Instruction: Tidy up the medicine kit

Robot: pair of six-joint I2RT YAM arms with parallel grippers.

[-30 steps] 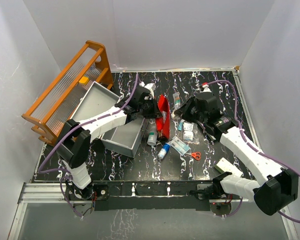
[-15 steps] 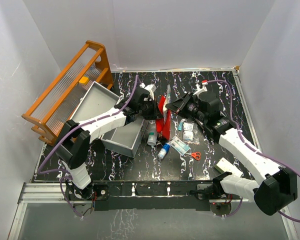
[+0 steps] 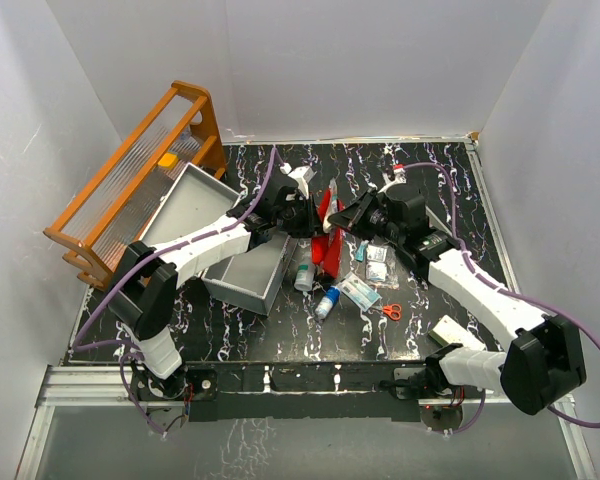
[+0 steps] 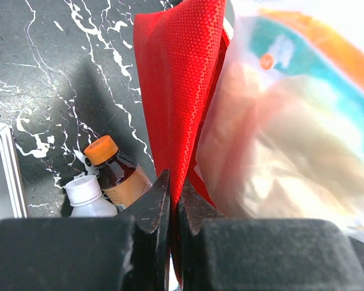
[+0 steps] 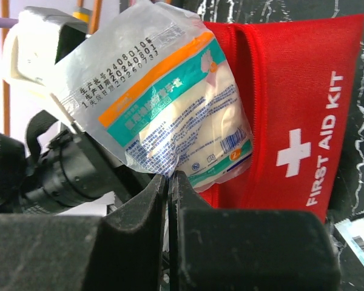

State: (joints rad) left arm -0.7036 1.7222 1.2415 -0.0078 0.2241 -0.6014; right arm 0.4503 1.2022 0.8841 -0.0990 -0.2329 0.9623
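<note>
While the left gripper (image 4: pixel 173 182) pinches one edge of the small red cloth pouch (image 4: pixel 179 79), with its two fingers shut tight on the cloth, the pouch is held up above the black table with white streaks (image 3: pixel 280 338). The right gripper (image 5: pixel 168 176) has its fingers pressed together on the bottom edge of a see-through plastic packet (image 5: pixel 170 103). The packet has a white pad inside and a green and orange label. It sits right against the red cloth. The pouch has a white cross and the words FIRST AID KIT on its side.

The medicine kit (image 3: pixel 255 272), a big light-grey hard box, sits open on the left part of the table, just beside the pouch. The left arm reaches over it. Its lid stands open next to an orange wooden rack (image 3: pixel 130 190). Under the pouch, a brown bottle with an orange cap (image 4: pixel 118 173) and a white bottle with a white cap (image 4: pixel 88 197) are side by side on the table. Small scissors with red handles (image 3: pixel 391 311) lie nearer the front.
</note>
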